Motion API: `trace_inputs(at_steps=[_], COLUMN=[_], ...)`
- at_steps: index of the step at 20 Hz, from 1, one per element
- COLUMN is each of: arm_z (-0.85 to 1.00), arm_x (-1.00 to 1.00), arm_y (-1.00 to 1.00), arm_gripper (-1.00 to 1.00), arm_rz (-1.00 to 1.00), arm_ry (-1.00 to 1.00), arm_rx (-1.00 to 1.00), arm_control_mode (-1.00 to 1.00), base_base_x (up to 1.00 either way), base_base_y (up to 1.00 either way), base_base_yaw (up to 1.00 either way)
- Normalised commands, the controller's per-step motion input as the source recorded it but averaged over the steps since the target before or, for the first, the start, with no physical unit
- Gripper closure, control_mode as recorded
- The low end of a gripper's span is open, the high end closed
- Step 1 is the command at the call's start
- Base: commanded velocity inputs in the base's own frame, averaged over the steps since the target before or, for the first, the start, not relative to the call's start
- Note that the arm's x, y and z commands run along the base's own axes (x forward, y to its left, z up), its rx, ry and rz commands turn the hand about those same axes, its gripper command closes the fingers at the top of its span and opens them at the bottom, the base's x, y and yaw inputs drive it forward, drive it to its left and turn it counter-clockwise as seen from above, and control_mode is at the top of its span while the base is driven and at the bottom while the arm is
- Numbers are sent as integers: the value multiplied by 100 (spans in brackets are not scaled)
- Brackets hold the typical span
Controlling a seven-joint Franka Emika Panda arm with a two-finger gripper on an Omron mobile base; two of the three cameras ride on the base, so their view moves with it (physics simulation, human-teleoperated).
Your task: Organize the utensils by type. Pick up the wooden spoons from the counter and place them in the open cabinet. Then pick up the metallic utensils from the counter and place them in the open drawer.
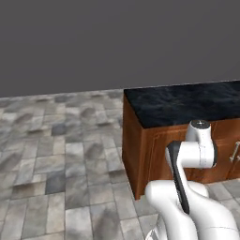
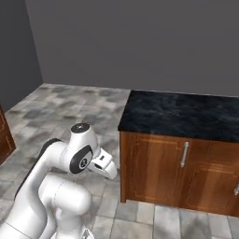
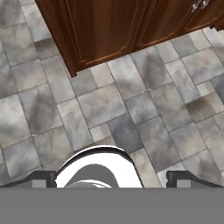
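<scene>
Count, all three views.

Cabinet blocks [image 2: 177, 170]: 2, wood-fronted, one only partly in view at the left edge of the right base view.

Countertop [image 2: 182, 114]: 1, dark marbled stone, on top of the main cabinet block.

Door panels on the block's front: 2 distinct in the right base view, a left door [image 2: 151, 170] at the near corner and a second door [image 2: 210, 179] beside it.

Handles: 2 in the right base view. One bar handle [image 2: 184, 154] sits at the left door's inner edge; a second handle [image 2: 236, 189] is cut off by the frame edge, further along the front.

Robot arm [image 2: 70, 172]: 1, standing on the tile floor [image 2: 70, 107] off the block's left corner.
</scene>
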Motion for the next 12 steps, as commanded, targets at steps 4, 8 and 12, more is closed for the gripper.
trace_inputs(at_steps=[4, 8, 12], arm_z=[0, 0, 0], arm_x=[0, 0, 0], arm_y=[0, 0, 0], arm_gripper=[-100, -100, -100], arm_rz=[0, 0, 0], arm_ry=[0, 0, 0], arm_rx=[0, 0, 0], arm_control_mode=[100, 100, 100], base_base_x=[30, 30, 28], base_base_y=[-94, -94, -95], base_base_yaw=[0, 0, 0])
